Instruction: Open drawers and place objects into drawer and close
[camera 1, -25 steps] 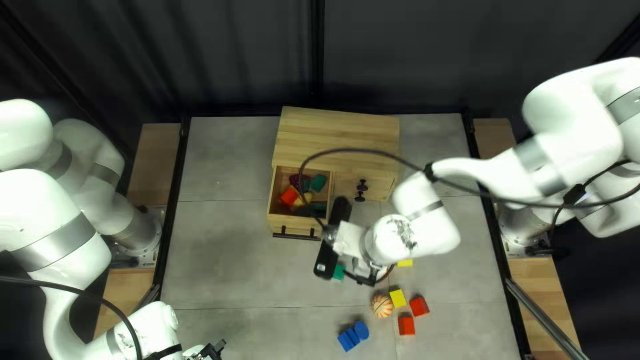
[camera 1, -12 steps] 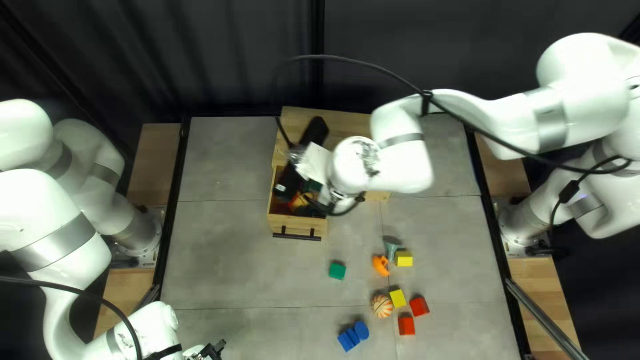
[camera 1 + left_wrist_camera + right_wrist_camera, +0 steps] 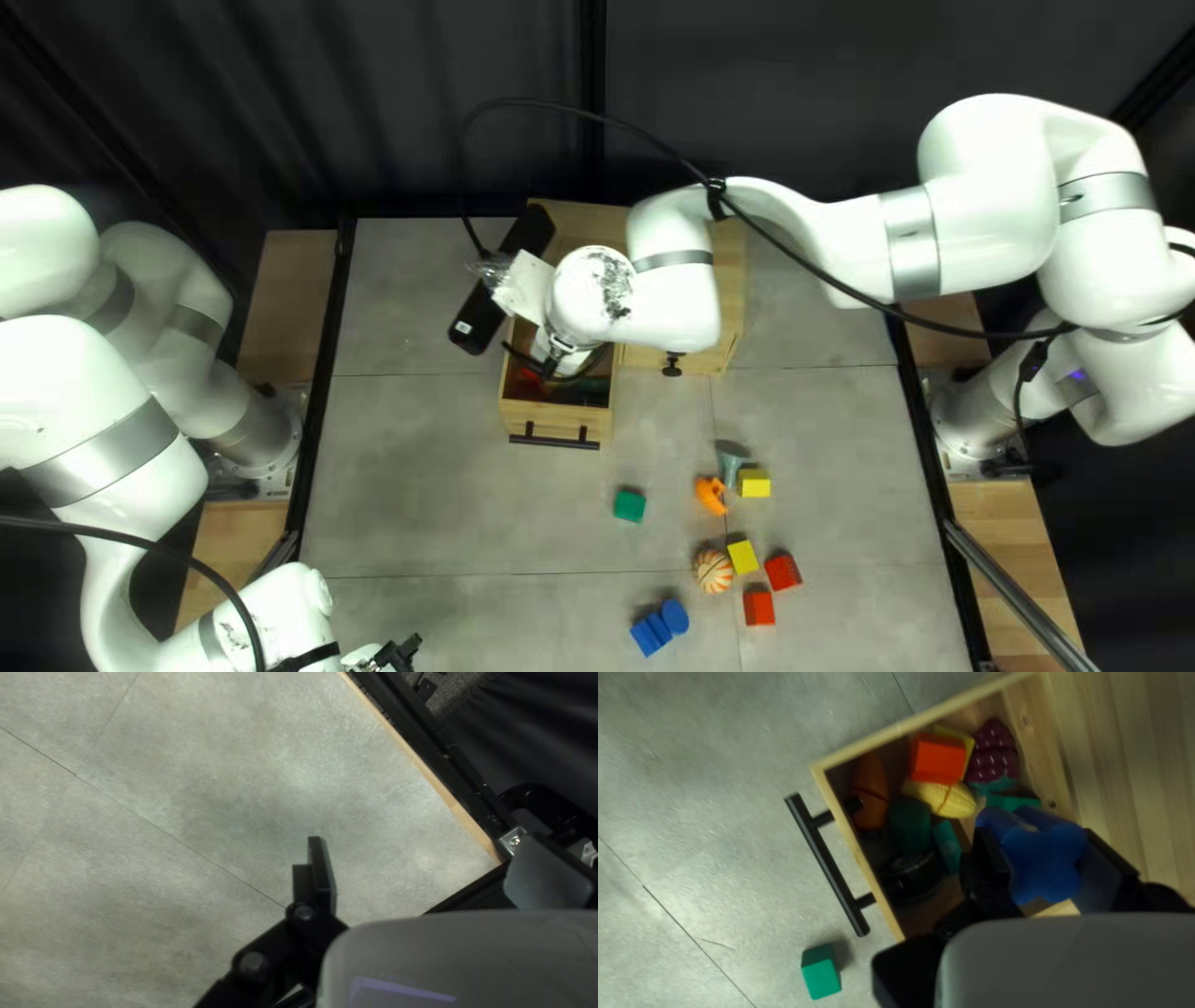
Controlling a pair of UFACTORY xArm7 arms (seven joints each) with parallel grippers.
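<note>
Pinching a smooth blue lobed block (image 3: 1046,862), the right hand (image 3: 560,359) hangs above the open, boxy pale-wood drawer (image 3: 563,416). The block's scalloped end faces the wrist camera, long axis pointing away. The left hand (image 3: 401,652) is spread.

Blue block (image 3: 1038,852), orange-striped ball (image 3: 713,571)

from here i see the right arm (image 3: 984,230) stretched well out from its base, wrist (image 3: 595,293) bent over, right gripper (image 3: 575,361) aimed downward, clamped from both sides. the left arm (image 3: 93,411) bends low, well apart, left gripper (image 3: 401,653) spread wide.
</note>
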